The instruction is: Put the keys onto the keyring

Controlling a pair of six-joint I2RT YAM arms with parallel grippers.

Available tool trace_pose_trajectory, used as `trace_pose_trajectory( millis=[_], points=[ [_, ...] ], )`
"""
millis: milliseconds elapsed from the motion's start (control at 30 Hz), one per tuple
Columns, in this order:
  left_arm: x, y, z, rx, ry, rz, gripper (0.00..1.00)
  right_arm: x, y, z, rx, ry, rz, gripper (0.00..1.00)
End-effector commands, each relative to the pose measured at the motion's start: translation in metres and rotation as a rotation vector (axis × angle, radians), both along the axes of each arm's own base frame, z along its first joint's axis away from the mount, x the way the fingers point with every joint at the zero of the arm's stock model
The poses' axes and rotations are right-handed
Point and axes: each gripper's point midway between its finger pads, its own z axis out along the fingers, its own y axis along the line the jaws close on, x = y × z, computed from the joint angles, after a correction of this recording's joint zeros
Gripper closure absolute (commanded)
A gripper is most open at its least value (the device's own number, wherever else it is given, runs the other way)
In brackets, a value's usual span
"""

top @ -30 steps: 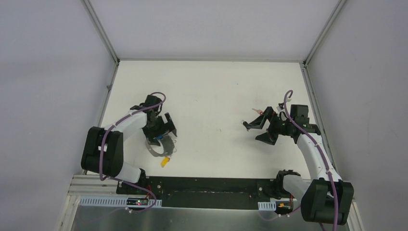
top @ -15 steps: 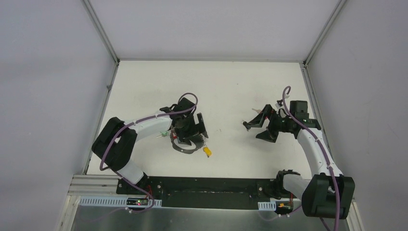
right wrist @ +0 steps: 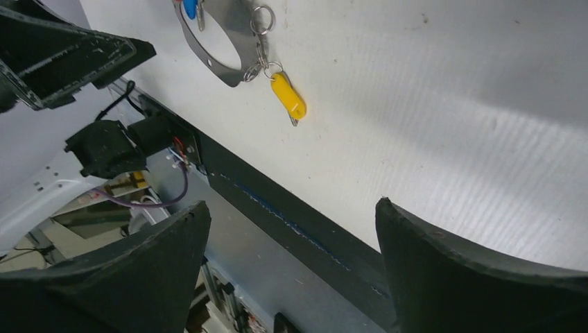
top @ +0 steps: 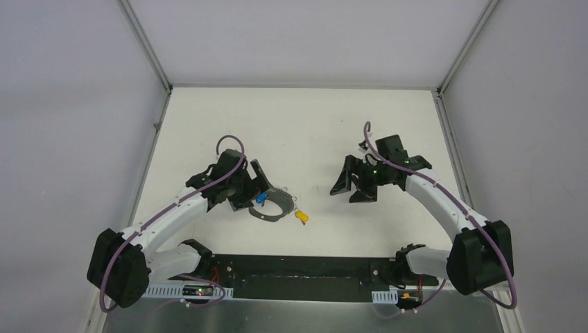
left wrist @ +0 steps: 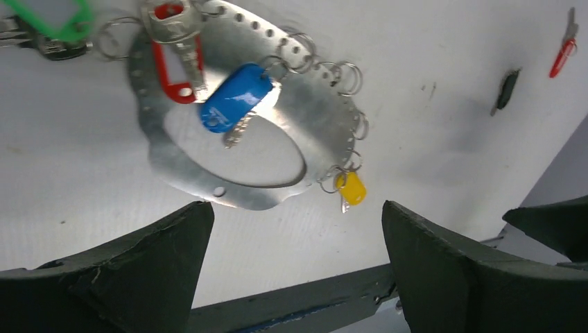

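From above: my left gripper [top: 254, 189] stands wide open over the keyring [top: 267, 217], which lies flat on the table [top: 305, 132] — my right gripper [top: 347, 193] is open too, well apart. Left wrist: blue key [left wrist: 236, 97], red key [left wrist: 177, 69] and yellow key [left wrist: 352, 187] on the ring; the green key's [left wrist: 59, 14] label is too blurred to read. Right wrist: the yellow key lies on bare table.

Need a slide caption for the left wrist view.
Open left claw above the flat perforated keyring: yellow-tagged key hung from its rim, blue-tagged key and red-tagged key lying across it.
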Motion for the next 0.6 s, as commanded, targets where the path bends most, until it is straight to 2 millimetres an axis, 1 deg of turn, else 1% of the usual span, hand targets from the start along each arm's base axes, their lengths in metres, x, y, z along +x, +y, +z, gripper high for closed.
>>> trace_pose_trajectory(
  millis=[0,100,167,233,367,567],
  points=[
    [-0.011,0.035,-0.014,0.071,0.049,0.055,0.04,0.018,0.027,-0.001,-0.065,-0.080,0.067,0.12],
    [-0.019,0.049,-0.022,0.092,0.090,0.056,0.04,0.022,0.048,-0.014,-0.095,-0.067,0.122,0.23],
    [-0.022,0.054,-0.026,0.094,0.119,0.043,0.05,0.028,0.063,-0.022,-0.114,-0.061,0.154,0.30],
    [-0.024,0.057,-0.031,0.111,0.145,0.027,0.06,0.031,0.077,-0.029,-0.132,-0.049,0.185,0.35],
    [-0.020,0.055,-0.034,0.131,0.177,-0.016,0.10,0.034,0.099,-0.041,-0.156,-0.026,0.235,0.44],
    [-0.006,0.048,-0.034,0.145,0.186,-0.058,0.15,0.029,0.125,-0.057,-0.142,0.000,0.267,0.50]
  ],
)
